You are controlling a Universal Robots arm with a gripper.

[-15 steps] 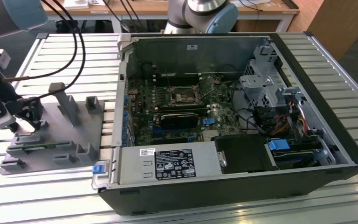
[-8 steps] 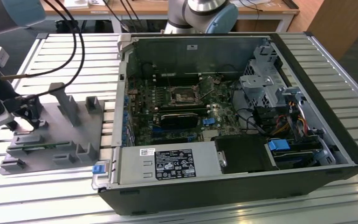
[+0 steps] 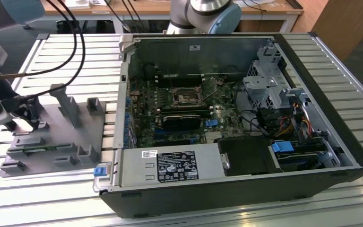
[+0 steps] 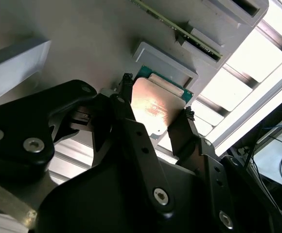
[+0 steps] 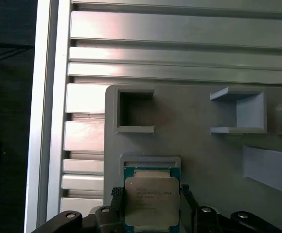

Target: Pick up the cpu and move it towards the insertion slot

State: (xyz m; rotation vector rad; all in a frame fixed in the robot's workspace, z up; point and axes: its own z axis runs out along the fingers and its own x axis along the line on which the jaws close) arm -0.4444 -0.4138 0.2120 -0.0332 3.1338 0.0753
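slatted metal worktop (image 3: pixel 43 198) carries a grey tray (image 3: pixel 68 142) near its edge at the exterior view's left. near the tray's edge the cpu (image 5: pixel 152 201) sits at its holder, with the claw (image 4: pixel 158 96) clenched on two opposite sides. i judge it light, stiff and delicate, so the side edges are the safest hold. the room above looks free.

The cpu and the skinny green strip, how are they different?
The cpu is a flat square with a shiny silver top, while the green strip is long, thin and green. The claw pinches the cpu on two sides, but nothing is touching the green strip, which sits apart from the claw. Both rest on the same gray holder.
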